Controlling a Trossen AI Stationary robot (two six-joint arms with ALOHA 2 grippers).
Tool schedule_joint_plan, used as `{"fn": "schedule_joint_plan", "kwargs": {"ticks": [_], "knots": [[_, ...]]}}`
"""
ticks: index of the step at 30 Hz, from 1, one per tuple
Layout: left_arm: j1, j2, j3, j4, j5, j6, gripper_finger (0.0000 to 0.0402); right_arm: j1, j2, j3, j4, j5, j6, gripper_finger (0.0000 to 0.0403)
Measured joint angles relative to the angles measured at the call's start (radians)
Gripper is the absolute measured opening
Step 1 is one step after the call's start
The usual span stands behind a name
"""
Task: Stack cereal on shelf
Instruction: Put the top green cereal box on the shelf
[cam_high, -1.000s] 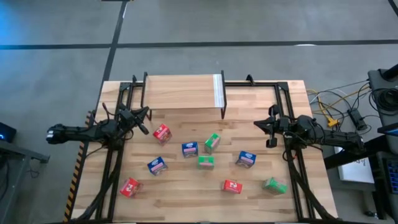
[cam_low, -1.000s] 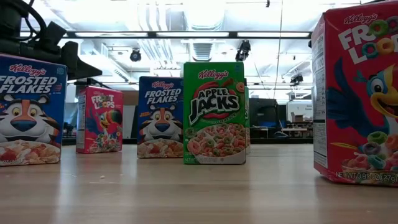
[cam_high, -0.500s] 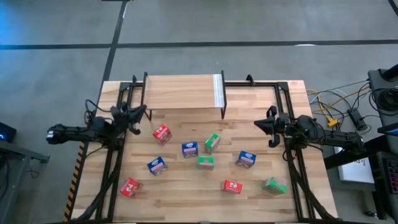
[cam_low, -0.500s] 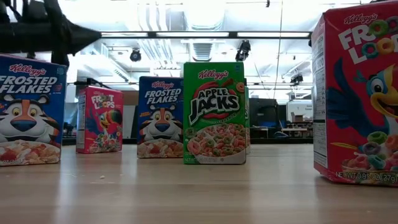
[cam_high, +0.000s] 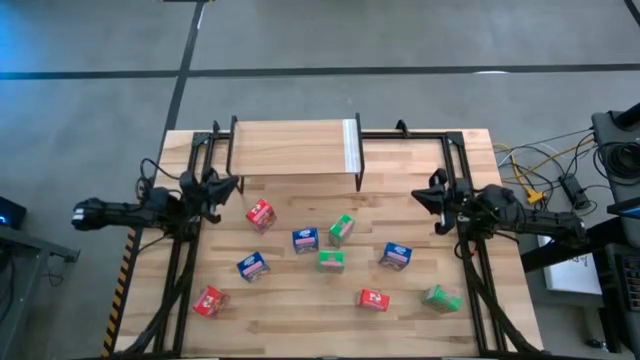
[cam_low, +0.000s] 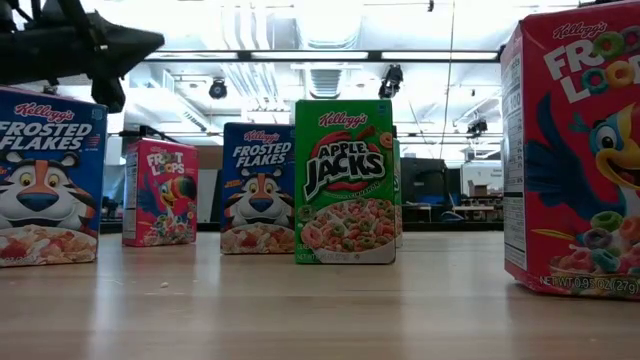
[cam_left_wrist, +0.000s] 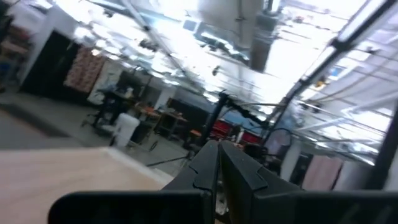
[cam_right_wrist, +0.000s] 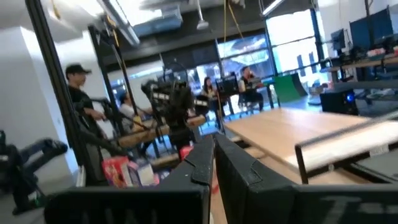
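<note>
Nine small cereal boxes stand or lie scattered on the tabletop in the high view: red ones, blue ones, green ones. The shelf stands at the far edge, its whitish strip at its right end, with nothing on its board. My left gripper hovers shut left of the far red box. It also shows in the low view and the left wrist view. My right gripper hovers shut near the right rail.
Black frame rails run along both sides of the table. In the low view a blue box, a green box and a large red box stand close to the camera. People stand in the room beyond.
My left gripper has risen, staying shut. The boxes have kept their places.
</note>
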Motion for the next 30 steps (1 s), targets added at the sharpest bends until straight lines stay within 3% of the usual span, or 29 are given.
{"fn": "schedule_joint_plan", "kwargs": {"ticks": [6, 10, 22, 30], "knots": [[0.0, 0.073, 0.001, 0.216, 0.01, 0.095, 0.0002, 0.0, 0.073, 0.0, 0.169, 0.034, 0.023, 0.0009], [0.0, 0.107, 0.031, 0.24, 0.013, 0.128, 0.0002, 0.0, 0.176, 0.04, 0.196, 0.034, 0.025, 0.0009], [0.0, 0.163, 0.055, 0.232, 0.225, 0.052, 0.0002, 0.0, 0.562, 0.453, 0.008, 0.03, -0.199, 0.0009], [-0.001, 0.167, 0.055, 0.21, 0.327, -0.036, 0.0002, 0.002, 0.792, 0.661, -0.095, -0.052, -0.301, 0.0009]]}}
